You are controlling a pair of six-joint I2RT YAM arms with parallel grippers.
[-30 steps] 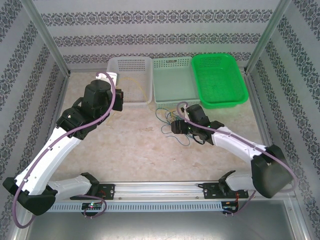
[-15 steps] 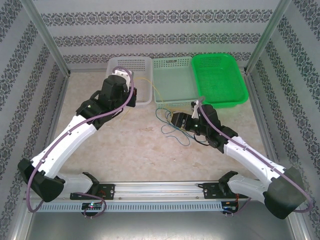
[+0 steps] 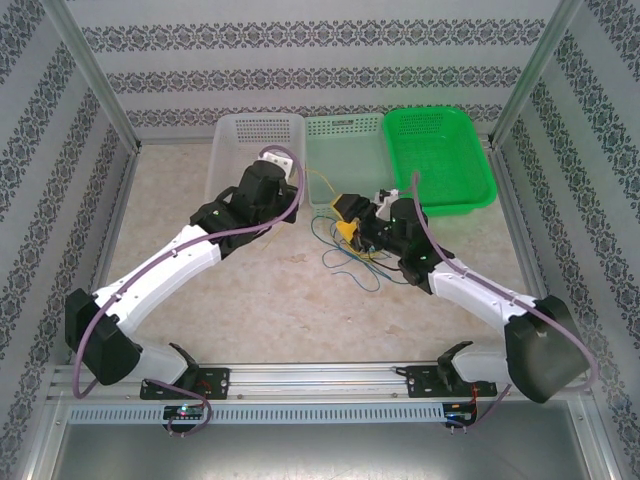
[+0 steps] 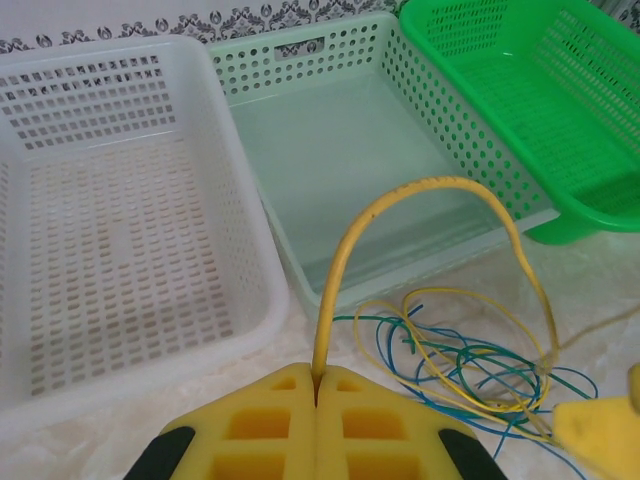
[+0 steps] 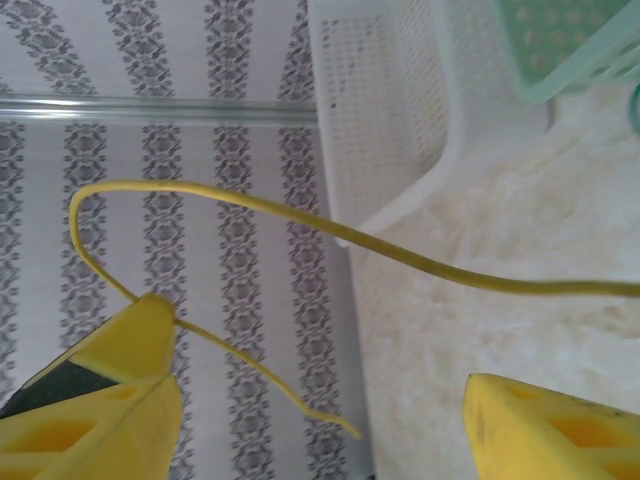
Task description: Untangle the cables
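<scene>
The cables (image 3: 345,252) lie in a loose tangle of yellow, blue and dark green strands (image 4: 470,360) on the table in front of the baskets. My left gripper (image 4: 318,378) is shut on the yellow cable (image 4: 400,195), which arches up from the pads and drops into the tangle. In the top view the left gripper (image 3: 298,204) sits just left of the tangle. My right gripper (image 3: 348,217) hovers over the tangle's far side, open. In the right wrist view its pads (image 5: 110,390) are wide apart and a yellow strand (image 5: 300,215) crosses the gap, touching the left pad.
Three baskets stand in a row at the back: white (image 3: 255,135), pale green (image 3: 345,125) and bright green (image 3: 440,150). A patterned wall (image 3: 320,60) and metal frame posts enclose the table. The right gripper's yellow pad (image 4: 600,425) shows beside the tangle.
The left arm has swung right, from the white basket to just left of the tangle. The right gripper has turned and lifted, its yellow pads now showing spread apart.
</scene>
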